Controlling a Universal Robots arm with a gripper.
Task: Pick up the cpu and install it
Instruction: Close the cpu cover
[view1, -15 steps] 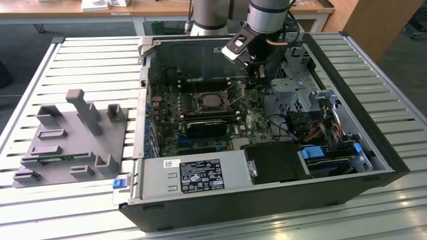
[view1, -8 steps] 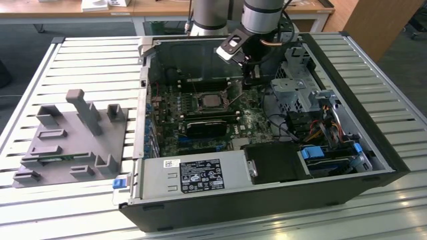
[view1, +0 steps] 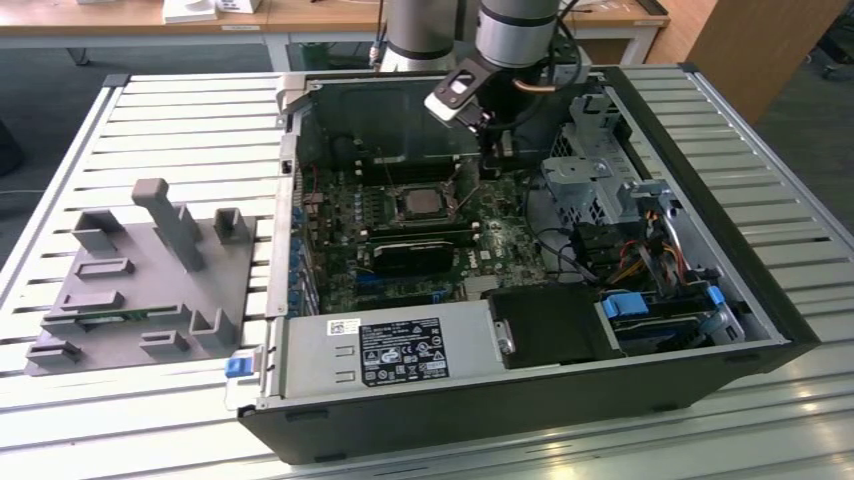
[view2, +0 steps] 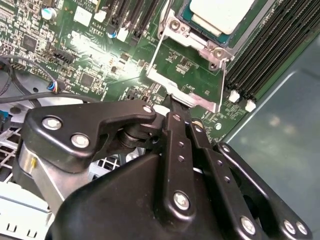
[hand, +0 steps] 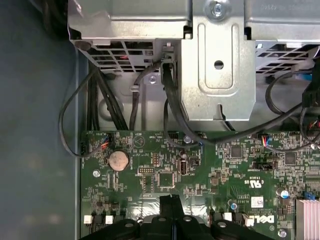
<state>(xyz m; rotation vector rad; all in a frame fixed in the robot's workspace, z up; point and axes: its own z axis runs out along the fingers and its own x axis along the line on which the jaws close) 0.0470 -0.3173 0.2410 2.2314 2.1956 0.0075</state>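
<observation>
Second wrist view cuts the cpu (view2: 220, 12) off at the picture's edge. One part of its pale silver top shows, lying flat inside the metal socket frame (view2: 200, 42) on the green board (view2: 172, 65). The black body of the gripper (view2: 175, 102) hides much of the board nearer the camera. Its two fingers (view2: 176, 135) are pressed together with no gap, and nothing can be seen between them. Their tip lies against the outline of a bright metal plate (view2: 187, 95) that stands out from the socket's near side. Whether tip and plate touch is hard to make out. The cpu lies beyond that plate, apart from the fingers, with the plate between them.

In the exterior view the cpu is a small grey square in the middle of the board, inside the open computer case (view1: 534, 415). The gripper hangs in the case near it, toward the exterior view's right, and its fingertips are hard to tell from the dark parts behind them. The arm (view1: 514, 25) is cut off at the top.

A labelled grey power box (view1: 387, 350) sits in the case's near end. A grey plastic fixture (view1: 147, 270) lies on the slatted table (view1: 774, 130), just beside the case on the exterior view's left.

In the first wrist view the closed fingertips sit over the board, with black cables (hand: 170, 110) and a metal cage (hand: 217, 75) beyond.
</observation>
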